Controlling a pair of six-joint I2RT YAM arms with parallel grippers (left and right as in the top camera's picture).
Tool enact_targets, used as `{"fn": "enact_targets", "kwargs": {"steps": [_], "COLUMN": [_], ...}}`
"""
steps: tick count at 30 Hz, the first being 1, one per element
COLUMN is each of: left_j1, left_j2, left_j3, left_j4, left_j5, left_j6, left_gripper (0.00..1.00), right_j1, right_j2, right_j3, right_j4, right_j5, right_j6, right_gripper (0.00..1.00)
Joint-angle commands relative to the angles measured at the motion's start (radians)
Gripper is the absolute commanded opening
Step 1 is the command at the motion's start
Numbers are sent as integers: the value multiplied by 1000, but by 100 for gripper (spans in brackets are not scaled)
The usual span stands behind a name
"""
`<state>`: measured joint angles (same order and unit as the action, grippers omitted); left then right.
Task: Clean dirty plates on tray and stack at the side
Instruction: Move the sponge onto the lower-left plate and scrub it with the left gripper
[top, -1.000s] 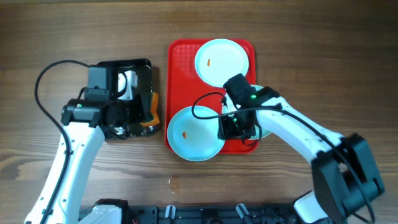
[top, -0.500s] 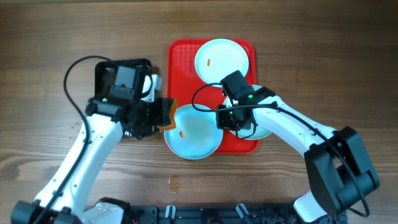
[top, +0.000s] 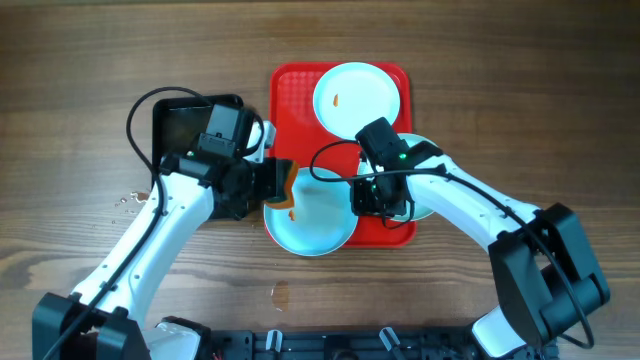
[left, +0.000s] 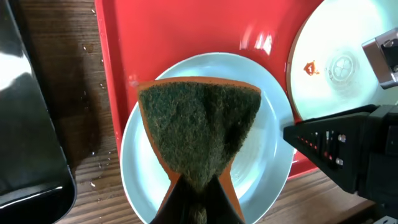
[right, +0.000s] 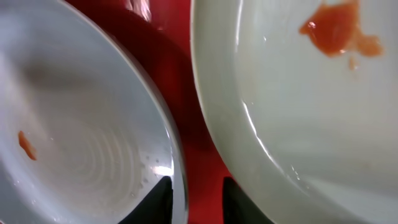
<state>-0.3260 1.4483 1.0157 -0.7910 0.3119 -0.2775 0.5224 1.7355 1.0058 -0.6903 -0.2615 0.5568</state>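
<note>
Under the right arm in the top view, one plate is mostly hidden. Only a pale edge peeks out at the right side of the red tray. Two more plates show better: one at the top of the tray with a small orange spot, and one at the bottom, hanging a little over the tray's lower edge. All of it rests on a brown wooden table. A black tray sits at the left, with small water drops on the wood near it. The left gripper is squeezed tight on a sponge over the bottom plate. The left wrist view best shows the sponge's dark green scratchy face and orange edge. The right gripper sits between the bottom plate and the hidden one. Its own camera is very close and blurry. There the fingers stand a little apart, with one plate's rim and a strip of red tray in the gap. The plate beside it has a bigger orange smear.
</note>
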Motion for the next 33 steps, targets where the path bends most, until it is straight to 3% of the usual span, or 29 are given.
{"fn": "enact_targets", "kwargs": {"steps": [1,6,14,26,33], "left_j1": [-28,-63,-120,-214,-217], "left_j2": [24,45,91,239,362], "left_j3": [-4,-4,-4,-26,-42], "left_j4": [6,5,10,82,100], "left_j5": [-7,-10,-18,-85,-259], "left_j6": [-31,-47,-128,-264,-224], "left_gripper": [4,4,4,4,4], "right_j1": [5,5,5,5,5], "right_j2": [8,8,8,8,8], "right_j3": [-49,-53,-53,-52,-52], "right_j4": [28,50,71,81,79], "right_j5": [-27,-27,7,38,43], "right_j6": [4,1,58,101,101], "right_gripper": [24,13,4,4,4]}}
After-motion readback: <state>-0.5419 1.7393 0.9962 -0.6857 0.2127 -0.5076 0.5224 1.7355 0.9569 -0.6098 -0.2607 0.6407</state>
